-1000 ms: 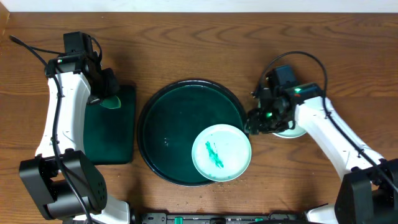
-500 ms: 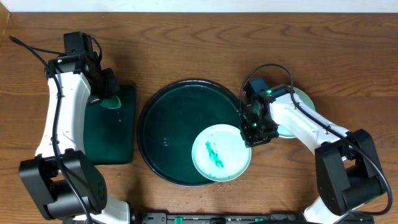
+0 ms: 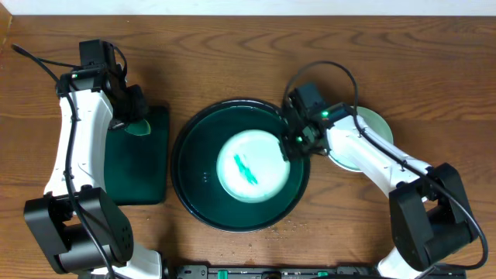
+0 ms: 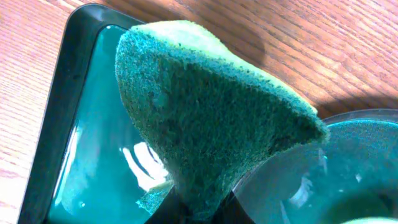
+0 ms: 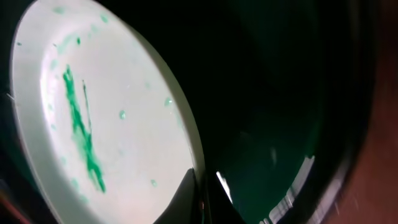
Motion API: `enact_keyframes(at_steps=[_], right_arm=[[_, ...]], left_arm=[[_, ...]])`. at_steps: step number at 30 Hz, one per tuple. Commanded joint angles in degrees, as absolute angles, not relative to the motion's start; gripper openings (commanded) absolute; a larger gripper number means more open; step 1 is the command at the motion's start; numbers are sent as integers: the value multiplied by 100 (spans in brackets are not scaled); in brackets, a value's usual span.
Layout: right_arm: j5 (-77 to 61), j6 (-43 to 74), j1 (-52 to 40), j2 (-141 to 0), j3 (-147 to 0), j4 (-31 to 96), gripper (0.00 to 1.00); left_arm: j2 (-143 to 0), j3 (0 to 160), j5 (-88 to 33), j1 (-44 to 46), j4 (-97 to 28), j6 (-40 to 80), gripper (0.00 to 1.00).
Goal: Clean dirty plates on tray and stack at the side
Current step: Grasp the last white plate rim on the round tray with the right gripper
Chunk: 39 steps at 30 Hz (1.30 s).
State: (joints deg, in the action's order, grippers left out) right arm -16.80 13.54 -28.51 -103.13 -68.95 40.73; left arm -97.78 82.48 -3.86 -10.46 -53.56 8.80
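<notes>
One smeared plate (image 3: 249, 167) on tray (image 3: 186, 190): likely light, rigid, slick, chippable; take by rim, where right claw (image 3: 293, 145) pinches; left claw (image 3: 133, 122) clamps sponge (image 4: 205, 118).

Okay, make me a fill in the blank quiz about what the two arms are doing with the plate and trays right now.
1. The left gripper is shut on a green ____.
2. The right gripper pinches the smeared plate by its ____.
3. That plate lies in the ____ tray, not the rectangular tray.
Missing words: sponge; rim; round.
</notes>
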Motion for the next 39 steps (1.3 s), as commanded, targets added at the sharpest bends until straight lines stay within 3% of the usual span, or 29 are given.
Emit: enact_keyframes(at_steps=[1, 15, 21, 24, 39], right_arm=[[-1682, 1977, -3017, -10326, -7150, 3671, 1], [-1474, 2871, -3350, -11225, -7153, 2849, 1], [-1680, 2869, -3183, -11308, -7159, 2665, 24], [-1680, 2867, -3181, -11380, -7159, 2630, 27], [-1905, 2827, -3223, -11601, -7240, 2569, 15]], left_arm=[[-9810, 8195, -298, -1068, -5352, 913, 7], [-9810, 8195, -416, -1033, -5349, 1153, 8], [-9810, 8195, -454, -764, -5345, 1151, 7], [-9810, 8195, -519, -539, -5288, 1157, 8], [-9810, 8191, -600, 139, -5172, 1538, 7]])
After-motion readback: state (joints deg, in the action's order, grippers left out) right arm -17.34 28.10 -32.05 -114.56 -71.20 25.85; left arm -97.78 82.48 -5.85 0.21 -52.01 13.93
